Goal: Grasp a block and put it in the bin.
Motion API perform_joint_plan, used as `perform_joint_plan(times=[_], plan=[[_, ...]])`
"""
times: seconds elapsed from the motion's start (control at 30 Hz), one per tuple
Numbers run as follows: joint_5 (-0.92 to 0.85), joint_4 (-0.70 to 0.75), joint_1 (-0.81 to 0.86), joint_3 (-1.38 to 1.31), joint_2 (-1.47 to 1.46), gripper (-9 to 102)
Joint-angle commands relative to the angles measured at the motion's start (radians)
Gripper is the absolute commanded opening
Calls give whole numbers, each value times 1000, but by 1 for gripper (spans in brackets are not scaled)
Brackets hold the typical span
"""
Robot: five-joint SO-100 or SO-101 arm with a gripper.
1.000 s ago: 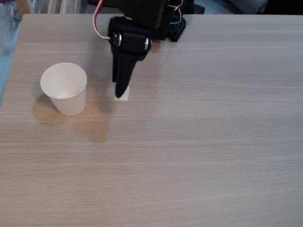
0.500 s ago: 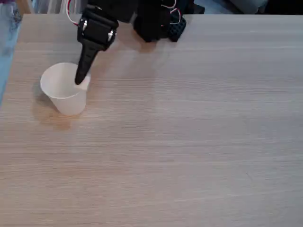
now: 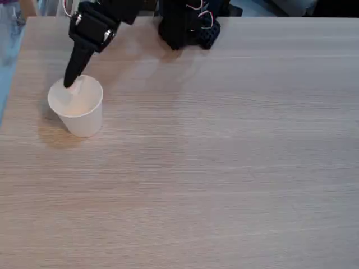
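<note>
Fixed view: the bin (image 3: 76, 109), a white paper cup, stands upright on the table (image 3: 224, 168) near its left edge, toward the far left corner, mouth up so a drop from above can land inside. The black tool (image 3: 71, 83) slants down from the arm near the far edge, its tip over the cup's mouth just inside the far rim; this placement reads as the release position. A small pale patch beside the tip may be the block (image 3: 77, 85); it is too blurred against the white rim to be sure. The fingers are closed on the block. Judgement: carry is done and release is due, with the off-centre tip risking a rim strike.
</note>
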Motion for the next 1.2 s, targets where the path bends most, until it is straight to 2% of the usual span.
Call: perform_joint_plan(times=[0.0,0.1,0.3,0.53,0.9,1.17], plan=[[-11,-20,3,12,28,2],[-12,-21,-6,17,28,5],[-15,-21,-11,20,34,20],[-14,-31,-9,34,38,28],[-17,-43,-11,37,38,28],[-31,-78,-80,26,49,14]])
